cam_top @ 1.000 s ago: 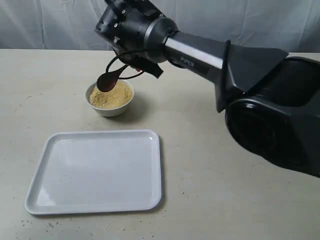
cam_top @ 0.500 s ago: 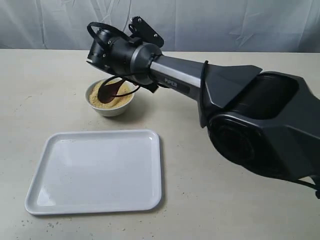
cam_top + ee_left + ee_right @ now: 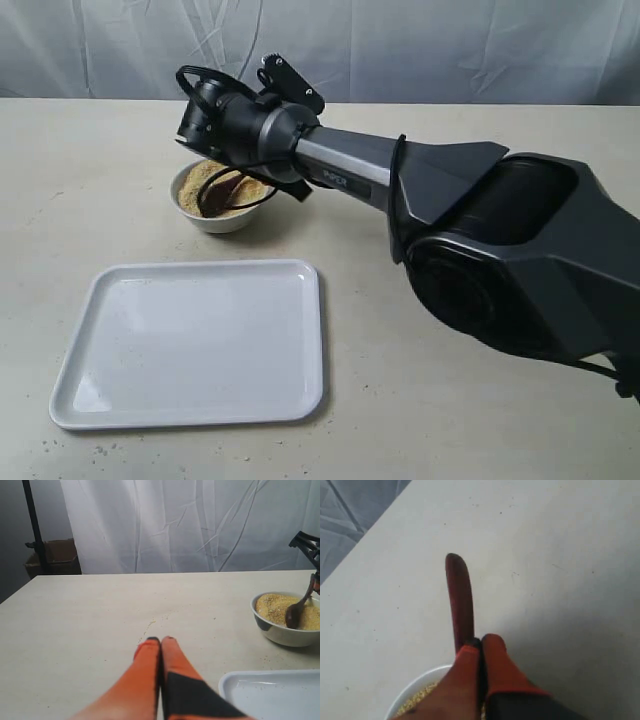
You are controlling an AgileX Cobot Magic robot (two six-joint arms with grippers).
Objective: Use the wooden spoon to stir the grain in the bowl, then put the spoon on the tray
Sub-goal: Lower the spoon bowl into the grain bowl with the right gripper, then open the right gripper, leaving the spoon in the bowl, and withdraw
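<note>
Exterior view, from the left: the white rectangular tray [image 3: 190, 345] lies flat on the pale table [image 3: 400, 430], near the front edge. Behind it and apart from its rim stands the small white bowl [image 3: 222, 220], filled with yellow-tan grain [image 3: 248, 190]. The dark oval end of the wooden spoon [image 3: 212, 197] dips into the grain on the bowl's left side, with the handle rising steeply toward the wrist above. The black right arm [image 3: 430, 185] enters from the right and reaches across the middle, so that its wrist hangs over the bowl; the fingers themselves are hidden here.

Right wrist view: the right gripper [image 3: 481, 642] has its orange fingers pressed together on the reddish-brown spoon handle, which sticks out past the tips over bare table, and the bowl's rim shows beneath them.

Left wrist view: the left gripper [image 3: 160, 641] hovers well above the table, its two orange fingers touching with nothing between them. It is well apart from the bowl, which stands off to one side with the spoon in the grain, and a corner of the tray lies nearby.
</note>
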